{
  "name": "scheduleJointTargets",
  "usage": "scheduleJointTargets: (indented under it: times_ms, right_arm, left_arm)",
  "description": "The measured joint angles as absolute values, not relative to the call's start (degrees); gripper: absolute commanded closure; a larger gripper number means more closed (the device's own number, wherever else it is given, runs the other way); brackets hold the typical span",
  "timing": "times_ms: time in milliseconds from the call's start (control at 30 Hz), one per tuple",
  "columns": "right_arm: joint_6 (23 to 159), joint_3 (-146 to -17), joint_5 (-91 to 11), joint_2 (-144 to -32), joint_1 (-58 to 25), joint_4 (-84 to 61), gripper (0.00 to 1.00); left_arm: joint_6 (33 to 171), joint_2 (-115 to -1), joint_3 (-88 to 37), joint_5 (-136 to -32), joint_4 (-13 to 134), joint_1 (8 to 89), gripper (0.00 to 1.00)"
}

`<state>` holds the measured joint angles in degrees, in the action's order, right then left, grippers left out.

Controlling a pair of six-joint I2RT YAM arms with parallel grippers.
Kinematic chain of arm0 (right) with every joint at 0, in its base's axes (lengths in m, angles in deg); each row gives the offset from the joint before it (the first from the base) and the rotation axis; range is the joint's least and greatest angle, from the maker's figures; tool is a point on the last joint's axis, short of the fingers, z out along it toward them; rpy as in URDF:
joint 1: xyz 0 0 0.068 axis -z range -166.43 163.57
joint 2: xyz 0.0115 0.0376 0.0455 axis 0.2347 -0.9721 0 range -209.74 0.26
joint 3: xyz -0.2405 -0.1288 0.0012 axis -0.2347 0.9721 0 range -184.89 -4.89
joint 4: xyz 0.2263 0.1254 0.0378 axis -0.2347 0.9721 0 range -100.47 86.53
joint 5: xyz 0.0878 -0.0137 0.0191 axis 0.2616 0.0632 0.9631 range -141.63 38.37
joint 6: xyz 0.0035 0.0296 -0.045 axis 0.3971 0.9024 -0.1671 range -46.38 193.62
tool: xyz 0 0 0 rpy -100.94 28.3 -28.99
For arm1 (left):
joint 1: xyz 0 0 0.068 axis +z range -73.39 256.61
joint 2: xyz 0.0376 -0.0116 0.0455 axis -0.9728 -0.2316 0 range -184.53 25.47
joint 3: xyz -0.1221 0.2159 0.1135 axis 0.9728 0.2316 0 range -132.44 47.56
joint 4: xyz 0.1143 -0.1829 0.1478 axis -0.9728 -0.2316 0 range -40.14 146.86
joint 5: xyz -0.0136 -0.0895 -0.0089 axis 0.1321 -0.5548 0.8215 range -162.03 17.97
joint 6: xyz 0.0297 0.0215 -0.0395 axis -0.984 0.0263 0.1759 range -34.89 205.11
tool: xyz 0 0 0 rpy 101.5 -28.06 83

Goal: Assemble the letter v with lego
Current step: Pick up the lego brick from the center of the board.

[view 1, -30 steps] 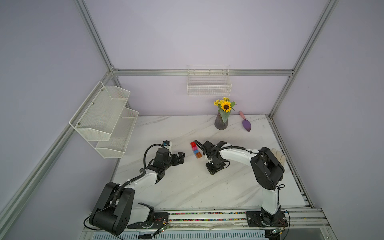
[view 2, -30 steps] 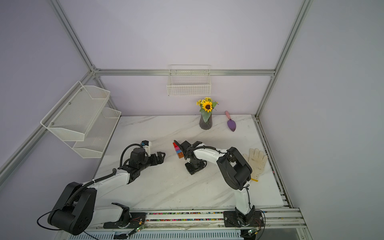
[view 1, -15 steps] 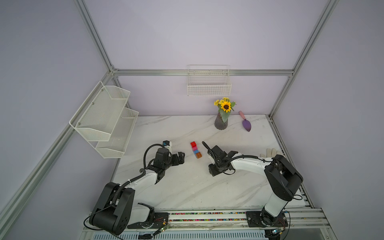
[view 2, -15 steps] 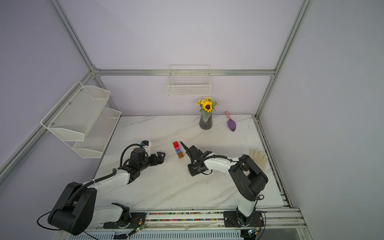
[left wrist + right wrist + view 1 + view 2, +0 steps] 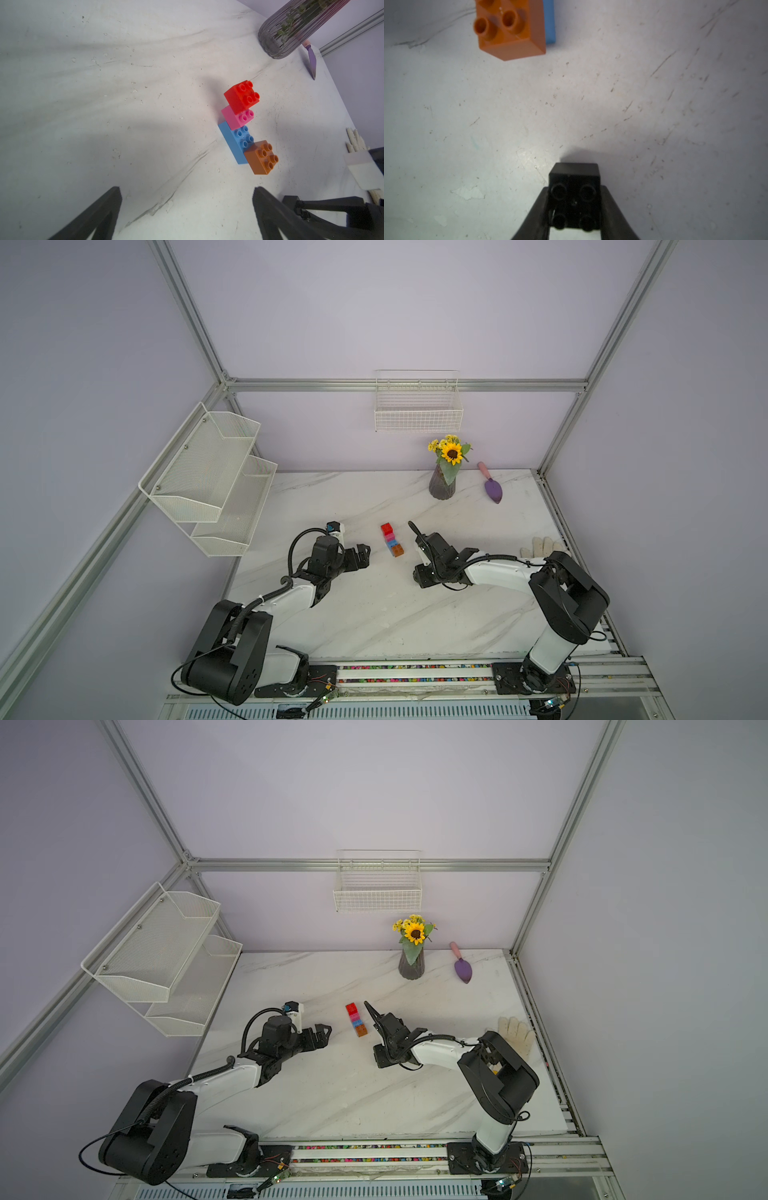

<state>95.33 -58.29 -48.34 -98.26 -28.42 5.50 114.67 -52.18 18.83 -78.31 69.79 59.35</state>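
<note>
While picking up last piece | right gripper (image 5: 574,199): narrow, clamped on black brick (image 5: 577,174), on table (image 5: 654,104) about 5 o'clock of orange-brown brick (image 5: 398,550) in a top view | left gripper (image 5: 187,190): wide, empty | step: grasping black | next: lift, press stepped onto orange-brown, studs aligned

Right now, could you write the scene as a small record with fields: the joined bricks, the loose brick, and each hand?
joined: red brick on pink brick on one end of blue brick; orange-brown brick on its other end
loose: black brick, apart from the stack
right hand: shut on black brick
left hand: open, empty
not yet done: black brick onto orange-brown brick
</note>
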Motion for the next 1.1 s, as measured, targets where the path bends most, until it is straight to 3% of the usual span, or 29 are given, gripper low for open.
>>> scheduleJointTargets:
  times_ms: [467, 1100]
  right_arm:
    - [93.69, -65.09, -49.39, -96.97, -28.42, 11.46, 0.79]
    - [92.31, -77.03, -49.7, -104.6, -28.42, 12.38, 0.79]
  left_arm:
    - [115.98, -64.77, 11.25, -80.63, 72.68, 57.28, 0.0]
    - [112.49, -75.52, -0.16, -80.78, 68.15, 54.81, 0.0]
